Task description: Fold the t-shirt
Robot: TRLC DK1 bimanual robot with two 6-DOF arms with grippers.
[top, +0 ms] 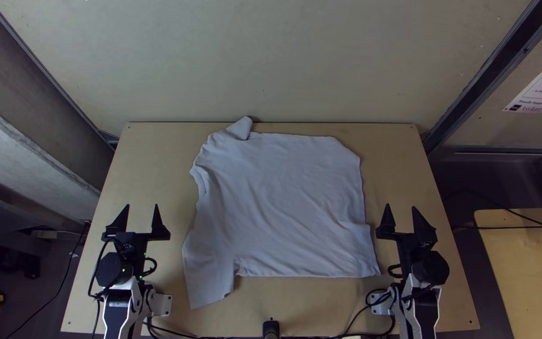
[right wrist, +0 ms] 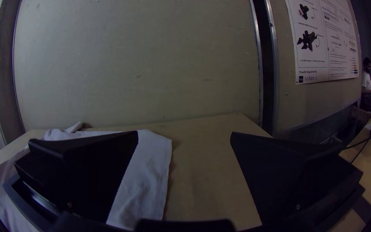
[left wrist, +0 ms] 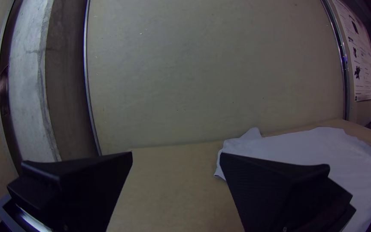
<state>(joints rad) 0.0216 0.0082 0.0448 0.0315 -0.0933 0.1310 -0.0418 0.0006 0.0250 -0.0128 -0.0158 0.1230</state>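
My left gripper point(top: 142, 216) stands open at the table's left side, apart from the cloth. On the right side, close beside the shirt's lower right corner, my right gripper point(top: 403, 220) is open too. A pale t-shirt point(top: 283, 201) lies spread over the middle, lightly wrinkled, with a small piece turned up at its top left and a flap reaching down at its lower left. In the left wrist view, bare table shows between the fingers of my left gripper point(left wrist: 176, 154), and the shirt point(left wrist: 305, 148) lies partly behind one finger. Between my right gripper's point(right wrist: 184, 134) fingers are part of the shirt point(right wrist: 151, 172) and table.
The light wooden table point(top: 152, 163) has bare strips left and right of the shirt. A pale wall panel point(top: 271, 63) rises beyond its far edge. Black cables point(top: 352, 320) run along the near edge, by a small dark device point(top: 271, 328). A second table point(top: 522, 263) stands at the right.
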